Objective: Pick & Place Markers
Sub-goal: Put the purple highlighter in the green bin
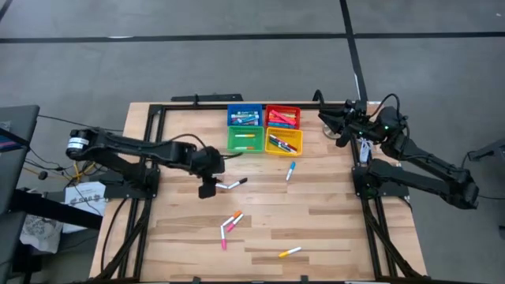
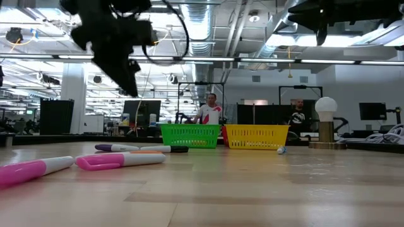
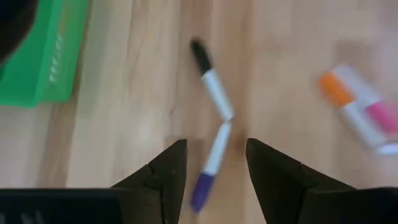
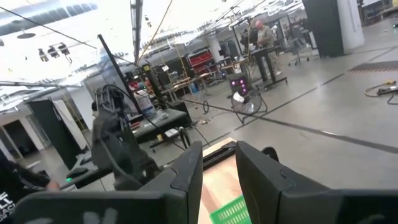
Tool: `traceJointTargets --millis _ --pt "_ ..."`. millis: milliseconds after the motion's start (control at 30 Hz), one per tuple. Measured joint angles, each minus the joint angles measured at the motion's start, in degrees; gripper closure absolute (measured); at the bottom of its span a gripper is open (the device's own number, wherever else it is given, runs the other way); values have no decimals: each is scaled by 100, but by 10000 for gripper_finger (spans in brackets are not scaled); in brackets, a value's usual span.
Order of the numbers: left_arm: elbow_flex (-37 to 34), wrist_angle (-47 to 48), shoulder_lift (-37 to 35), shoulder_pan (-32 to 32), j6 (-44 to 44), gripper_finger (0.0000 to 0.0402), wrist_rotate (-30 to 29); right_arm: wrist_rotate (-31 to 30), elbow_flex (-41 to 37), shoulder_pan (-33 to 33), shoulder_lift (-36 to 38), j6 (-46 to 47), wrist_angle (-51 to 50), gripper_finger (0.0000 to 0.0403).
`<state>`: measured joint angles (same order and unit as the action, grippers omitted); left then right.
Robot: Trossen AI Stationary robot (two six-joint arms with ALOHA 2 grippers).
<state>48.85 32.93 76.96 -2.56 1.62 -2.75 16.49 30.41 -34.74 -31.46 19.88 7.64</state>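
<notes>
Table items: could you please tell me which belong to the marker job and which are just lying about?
Job: purple marker, black marker, pink markers, yellow marker, blue marker, left pincer.
Lying about: lamp, cables.

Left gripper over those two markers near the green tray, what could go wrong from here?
The left gripper hangs open over the purple-capped marker, whose white end touches the black-capped marker. Closing might nudge or drag the black one too. The purple marker lies slightly off-centre between the fingers, so the grip could slip.
</notes>
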Motion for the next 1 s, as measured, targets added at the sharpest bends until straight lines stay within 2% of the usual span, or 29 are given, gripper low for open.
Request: traceJointTargets --millis 300,467,767,900,1000 --pt "-134 -181 1239 320 -574 237 -70 -2 0 0 -2 -88 -44 316" --pt "-134 -239 1576 380 -569 237 -77 -5 0 0 -6 -325 -193 316" --pt "-134 -297 1676 311 -562 238 -360 -13 0 -24 -6 -384 -425 316" --pt "-136 -300 1363 251 -547 243 -763 -13 0 -24 -6 -385 -513 316" --pt "-136 -317 1045 255 -457 246 -639 -14 0 -24 -9 -385 -562 316"
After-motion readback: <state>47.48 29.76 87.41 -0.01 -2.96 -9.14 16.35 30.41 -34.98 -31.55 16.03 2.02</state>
